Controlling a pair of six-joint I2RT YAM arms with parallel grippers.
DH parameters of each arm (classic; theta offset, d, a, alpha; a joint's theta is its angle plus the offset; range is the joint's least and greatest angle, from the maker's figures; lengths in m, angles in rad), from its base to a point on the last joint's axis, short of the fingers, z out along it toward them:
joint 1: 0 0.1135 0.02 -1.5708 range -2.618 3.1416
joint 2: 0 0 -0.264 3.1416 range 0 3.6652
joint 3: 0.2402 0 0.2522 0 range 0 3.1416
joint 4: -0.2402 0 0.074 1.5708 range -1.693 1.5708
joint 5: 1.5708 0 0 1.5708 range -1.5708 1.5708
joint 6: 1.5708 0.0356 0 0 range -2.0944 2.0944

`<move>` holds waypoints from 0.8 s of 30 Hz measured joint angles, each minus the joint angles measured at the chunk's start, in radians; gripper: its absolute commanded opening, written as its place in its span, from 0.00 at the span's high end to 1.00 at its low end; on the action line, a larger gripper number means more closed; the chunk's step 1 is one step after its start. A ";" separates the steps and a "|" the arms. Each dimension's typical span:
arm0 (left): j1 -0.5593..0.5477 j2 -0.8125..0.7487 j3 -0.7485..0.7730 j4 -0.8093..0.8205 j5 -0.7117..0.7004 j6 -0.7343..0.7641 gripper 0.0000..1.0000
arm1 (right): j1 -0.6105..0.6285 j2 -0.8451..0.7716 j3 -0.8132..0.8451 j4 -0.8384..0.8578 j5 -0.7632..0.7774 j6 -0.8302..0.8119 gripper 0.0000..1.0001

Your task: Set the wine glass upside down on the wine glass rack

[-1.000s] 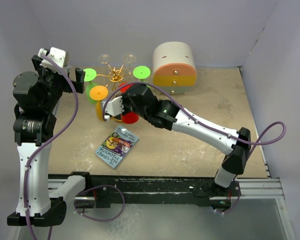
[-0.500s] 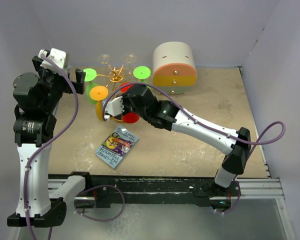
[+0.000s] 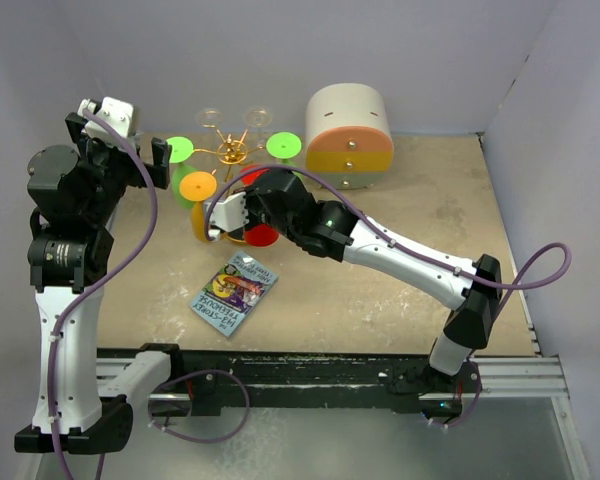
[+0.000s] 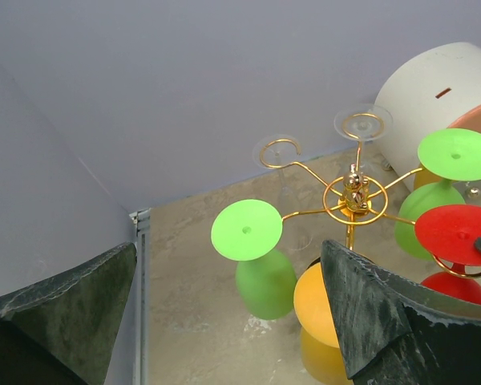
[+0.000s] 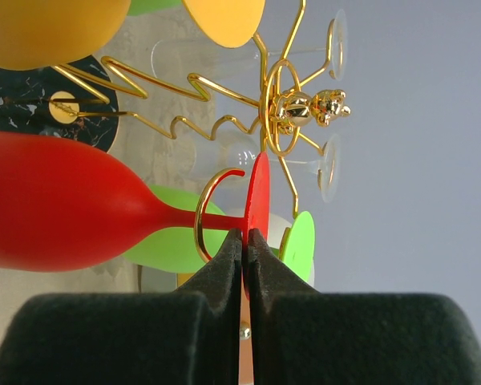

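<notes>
**Student:** Fingers (image 5: 224,273) of the right gripper (image 5: 245,234): how do they stand?

**Tutor:** Pressed together on the thin rim of the flat round foot (image 5: 258,188) of the glossy red wine glass (image 5: 64,200). The disc is seen edge-on between the two black pads.

**Student:** Which way does the glass lie from them?

**Tutor:** Its long axis runs at right angles to the fingers. The slim stem (image 5: 176,216) and the bowl reach away to one side of the pinch. In the left wrist view the glass hangs foot uppermost and bowl down, so it is already inverted.

**Student:** And relative to the gold wire wine glass rack (image 5: 284,104)?

**Tutor:** The stem passes through one round open loop (image 5: 202,210) at an arm's end, just beside the foot. Whether the foot bears on the wire cannot be told from here. Release probably depends on that seating.

**Student:** Which arm is nearer?

**Tutor:** The right. The left gripper (image 4: 228,247), with its fingers wide apart and holding nothing, hangs well apart at the rack's left.

**Student:** How does the glass look?

**Tutor:** Opaque, smooth and uniformly red, with a rounded bowl. It is probably a light plastic.
</notes>
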 measured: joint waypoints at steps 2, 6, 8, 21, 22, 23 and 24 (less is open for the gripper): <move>0.000 0.000 0.000 0.000 0.000 0.000 0.01 | 0.000 0.000 0.000 0.000 0.000 0.000 0.97; 0.000 -0.001 -0.002 0.000 0.000 0.000 0.01 | 0.000 0.000 0.000 -0.001 0.000 0.003 0.95; 0.000 -0.002 -0.003 0.000 0.000 0.000 0.01 | 0.000 0.000 0.000 -0.002 0.000 0.005 0.94; 0.000 -0.004 -0.003 0.000 0.000 0.008 0.01 | 0.000 0.000 0.000 -0.009 0.003 0.019 0.94; 0.000 -0.004 -0.003 0.000 0.000 0.008 0.01 | 0.000 0.000 0.000 -0.009 0.004 0.019 0.93; 0.000 -0.004 -0.003 0.000 0.000 0.008 0.01 | 0.000 0.000 0.000 -0.009 0.005 0.021 0.93; 0.000 -0.004 -0.003 0.000 0.000 0.007 0.01 | 0.000 -0.002 0.000 -0.009 0.005 0.022 0.92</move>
